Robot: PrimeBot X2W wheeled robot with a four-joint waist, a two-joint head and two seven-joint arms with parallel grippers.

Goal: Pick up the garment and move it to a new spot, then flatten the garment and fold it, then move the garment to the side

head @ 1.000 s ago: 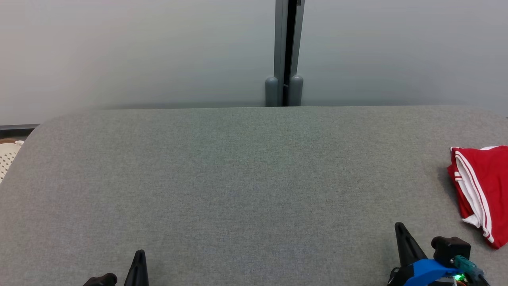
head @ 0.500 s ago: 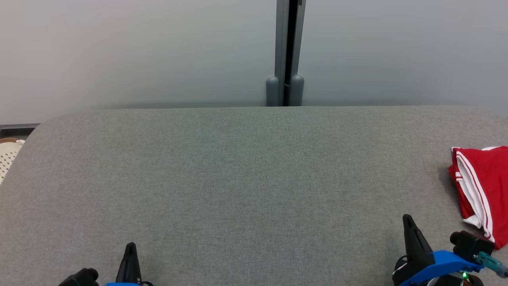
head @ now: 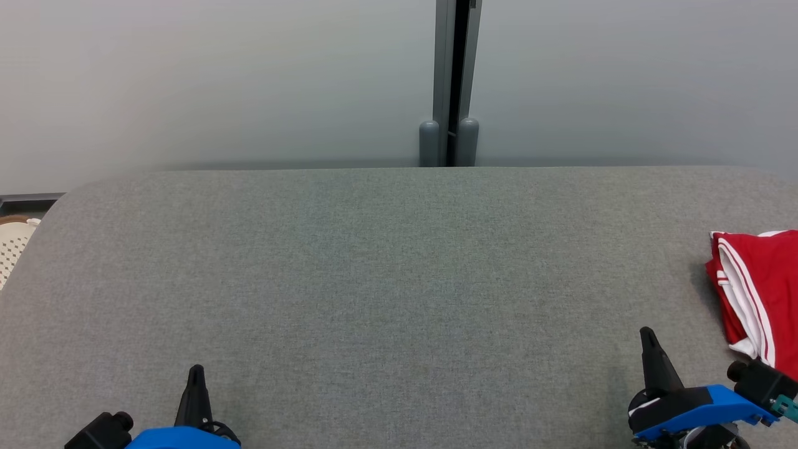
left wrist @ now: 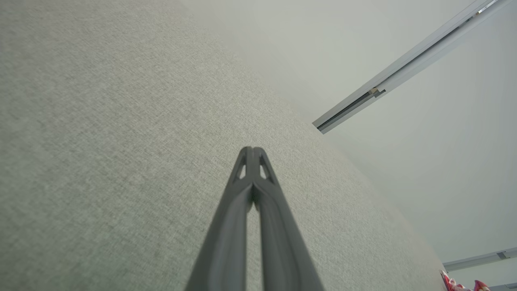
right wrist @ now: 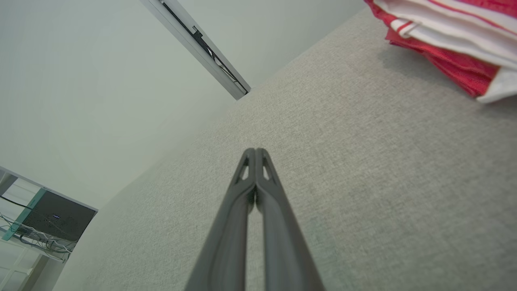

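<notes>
Red garment with white stripes lies on the grey fabric surface at its far right side, bunched or folded in layers and partly cut off by the head view's edge. Its long axis runs roughly near-to-far, with the white-trimmed edge facing the middle of the surface. Right gripper sits low at the right with its fingers pressed together, tips touching and nothing between them; the right wrist view confirms this. The garment is just ahead of it and off to its right, near but apart, and shows as a red and white stack in that view's upper right corner. Left gripper is low at the left, also closed on nothing and well apart from the garment, which is a tiny red bit at the bottom right of the left wrist view. So the right arm is clearly the nearer one. Judgement: any grab means the right gripper opening and swinging rightward and forward onto the near white-edged corner. The left arm would have to cross the whole surface. Both point at bare fabric.
</notes>
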